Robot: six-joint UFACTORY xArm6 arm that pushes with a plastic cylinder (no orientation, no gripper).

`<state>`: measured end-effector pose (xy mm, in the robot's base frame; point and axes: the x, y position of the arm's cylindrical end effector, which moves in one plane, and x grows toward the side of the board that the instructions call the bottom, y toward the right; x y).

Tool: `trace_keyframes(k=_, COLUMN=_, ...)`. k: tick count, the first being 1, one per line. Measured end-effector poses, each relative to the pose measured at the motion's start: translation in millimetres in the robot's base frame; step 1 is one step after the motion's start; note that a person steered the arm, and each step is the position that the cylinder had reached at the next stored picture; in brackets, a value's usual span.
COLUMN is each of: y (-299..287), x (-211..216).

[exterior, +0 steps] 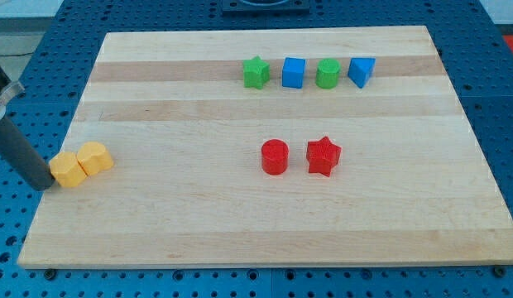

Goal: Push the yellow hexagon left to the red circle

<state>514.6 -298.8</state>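
Eight blocks sit on the wooden surface [240, 223], counted by colour and shape.

Two are yellow — a yellow hexagon [69, 170] and a second yellow block [95, 157] whose shape is hard to make out.

Two are red: one red circle [275, 156] and one red star [323, 156].

Two are green — one green star [256, 72] and one green cylinder [328, 74].

Two are blue: one blue cube [294, 72] and one blue triangle [361, 71].

One dark rod, ending in my tip [46, 185].

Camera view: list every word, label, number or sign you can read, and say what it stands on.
None: no readable text shows anywhere.
The wooden board, the coloured blocks such as the red circle and the yellow hexagon, and my tip are all unmarked.
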Motion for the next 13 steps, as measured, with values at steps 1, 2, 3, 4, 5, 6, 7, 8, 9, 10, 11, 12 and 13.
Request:
trace_keyframes(k=1, y=26.4, x=-0.7)
trace_keyframes(k=2, y=54.4, x=-8.9)
trace_keyframes(k=3, y=73.4, x=-19.4)
trace_keyframes(k=4, y=81.8, x=-34.3)
trace_keyframes(k=5, y=73.8, x=-46.3)
trace_keyframes(k=6, y=89.4, x=-52.2)
trace_keyframes(k=7, y=119.1, x=-52.3)
trace_keyframes(k=8, y=149.7, x=-53.6)
trace_keyframes(k=9, y=175.6, x=-60.3)
trace_keyframes(k=10, y=191.3, x=-70.5)
trace_keyframes(k=11, y=191.3, x=-93.6)
trace_keyframes(k=12, y=207.4, x=-110.2)
trace_keyframes(k=13, y=227.8, x=-110.2)
